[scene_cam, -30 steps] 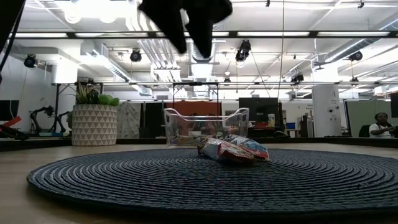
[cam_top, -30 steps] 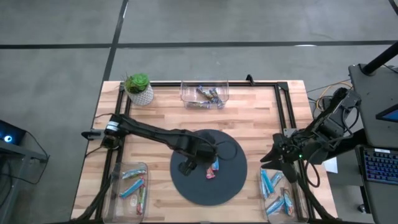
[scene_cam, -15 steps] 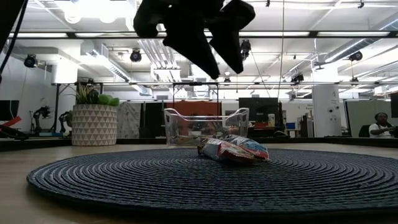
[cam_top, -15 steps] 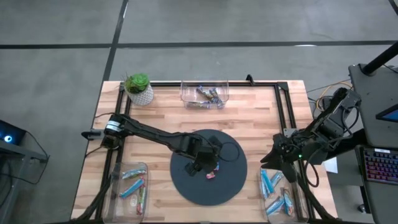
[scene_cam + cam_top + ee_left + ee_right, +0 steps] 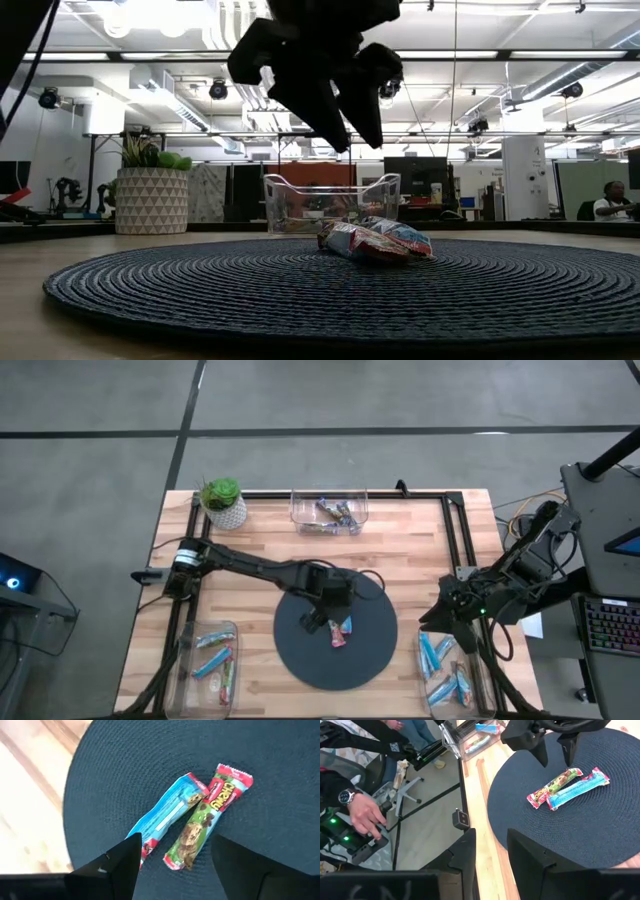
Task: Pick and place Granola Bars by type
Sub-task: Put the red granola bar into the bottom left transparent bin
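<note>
The left gripper (image 5: 322, 622), jaws about half open, is hovering just above two granola bars (image 5: 339, 632) lying side by side on the mat (image 5: 300, 660).

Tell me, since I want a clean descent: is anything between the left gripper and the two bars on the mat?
Nothing visible. The left gripper hangs open above the dark mat, with only air down to the blue bar and the green-and-red bar, which lie side by side.
</note>
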Motion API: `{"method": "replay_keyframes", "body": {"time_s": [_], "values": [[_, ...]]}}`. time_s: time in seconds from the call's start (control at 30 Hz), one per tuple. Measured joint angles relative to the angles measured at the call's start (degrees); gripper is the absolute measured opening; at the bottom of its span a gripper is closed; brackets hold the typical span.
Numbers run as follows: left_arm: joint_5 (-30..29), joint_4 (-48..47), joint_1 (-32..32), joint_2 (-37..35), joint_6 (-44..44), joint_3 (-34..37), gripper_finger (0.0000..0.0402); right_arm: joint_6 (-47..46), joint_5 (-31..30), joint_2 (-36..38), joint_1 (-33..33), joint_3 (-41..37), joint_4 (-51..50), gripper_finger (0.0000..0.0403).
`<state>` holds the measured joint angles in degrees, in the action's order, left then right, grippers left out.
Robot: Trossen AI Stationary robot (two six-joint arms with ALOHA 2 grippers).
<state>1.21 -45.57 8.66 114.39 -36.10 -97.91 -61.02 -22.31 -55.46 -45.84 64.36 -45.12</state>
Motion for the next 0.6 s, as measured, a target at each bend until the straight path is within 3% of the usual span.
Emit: {"method": "replay_keyframes", "body": {"time_s": [0.6], "values": [[4.2,-0.43,-1.27,5.7,-1.61,-0.01,0.0218,-0.28,0.33,0.0,0.0,-0.91,-1.39,0.0094]]}}
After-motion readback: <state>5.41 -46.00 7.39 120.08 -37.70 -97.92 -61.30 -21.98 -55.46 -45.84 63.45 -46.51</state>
